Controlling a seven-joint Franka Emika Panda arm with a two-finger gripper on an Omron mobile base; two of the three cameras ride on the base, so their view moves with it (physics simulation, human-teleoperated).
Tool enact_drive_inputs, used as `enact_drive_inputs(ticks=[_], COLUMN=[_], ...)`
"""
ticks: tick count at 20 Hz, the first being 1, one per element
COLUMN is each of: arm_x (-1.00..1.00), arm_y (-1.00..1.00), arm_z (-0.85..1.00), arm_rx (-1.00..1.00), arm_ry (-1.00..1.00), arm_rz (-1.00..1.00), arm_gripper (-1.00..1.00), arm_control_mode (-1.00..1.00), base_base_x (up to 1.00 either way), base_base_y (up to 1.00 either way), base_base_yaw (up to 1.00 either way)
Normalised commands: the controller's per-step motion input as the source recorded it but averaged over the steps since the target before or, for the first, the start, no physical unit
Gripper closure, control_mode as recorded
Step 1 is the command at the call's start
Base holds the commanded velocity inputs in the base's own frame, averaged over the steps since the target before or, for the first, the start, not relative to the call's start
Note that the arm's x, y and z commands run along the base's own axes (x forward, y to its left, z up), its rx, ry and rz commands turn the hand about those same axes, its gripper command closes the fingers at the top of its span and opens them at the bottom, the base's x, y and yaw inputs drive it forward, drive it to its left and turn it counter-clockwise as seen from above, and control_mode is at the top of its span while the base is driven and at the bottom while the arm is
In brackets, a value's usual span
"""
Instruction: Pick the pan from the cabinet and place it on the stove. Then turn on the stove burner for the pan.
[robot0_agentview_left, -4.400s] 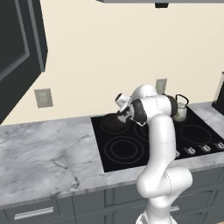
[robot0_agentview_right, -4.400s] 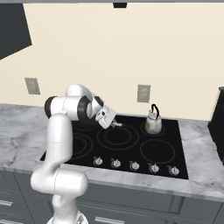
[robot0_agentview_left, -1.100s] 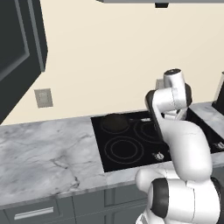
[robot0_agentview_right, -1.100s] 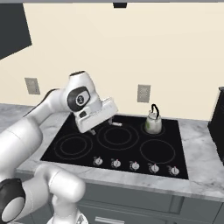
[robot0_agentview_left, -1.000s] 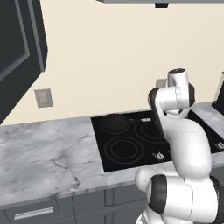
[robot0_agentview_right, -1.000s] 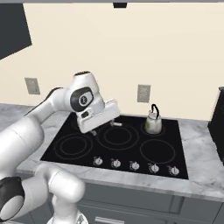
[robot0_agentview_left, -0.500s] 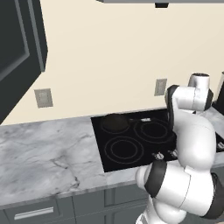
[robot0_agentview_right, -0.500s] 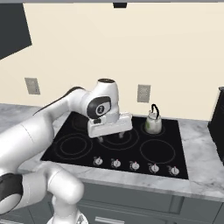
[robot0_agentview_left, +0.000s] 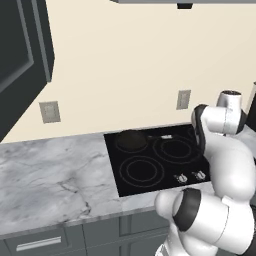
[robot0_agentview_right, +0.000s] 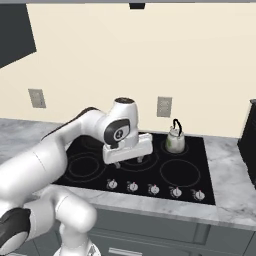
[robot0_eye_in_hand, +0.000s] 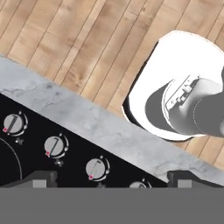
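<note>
Swung rightward, spread tool (robot0_agentview_right: 128, 161) (empty) hovers over stove (robot0_agentview_right: 95, 170); pan (robot0_agentview_left: 131, 139) handle points right.

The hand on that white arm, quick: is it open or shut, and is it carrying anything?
Hand: open and carrying nothing, poised above the row of knobs on the flat black glass stove.

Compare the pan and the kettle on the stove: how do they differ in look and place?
The pan is dark, low and flat with a long thin handle; the kettle is pale, taller and rounded with a loop handle on top. The pan sits at the stove's back left zone, the kettle at the back right. Both rest on the black cooktop.
</note>
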Motion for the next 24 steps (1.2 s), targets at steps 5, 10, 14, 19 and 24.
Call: enact_drive_inputs(ticks=[5, 10, 14, 19, 24], arm_x=[-0.01, -0.13, -0.09, -0.04, -0.01], arm_y=[-0.03, -0.01, 0.0, 0.0, 0.0], arm_z=[-0.04, 0.0, 0.0, 0.0, 0.0], arm_rx=[-0.06, -0.04, 0.0, 0.0, 0.0], arm_ry=[0.0, 0.0, 0.0, 0.02, 0.02], arm_rz=[0.25, 0.27, 0.27, 0.26, 0.29], arm_gripper=[-1.0, -1.0, -1.0, -1.0, -1.0], arm_control_mode=[-1.0, -1.0, -1.0, -1.0, -1.0], base_base_x=[0.0, 0.0, 0.0, 0.0, 0.0], base_base_y=[0.0, 0.0, 0.0, 0.0, 0.0], base_base_yaw=[0.0, 0.0, 0.0, 0.0, 0.0])
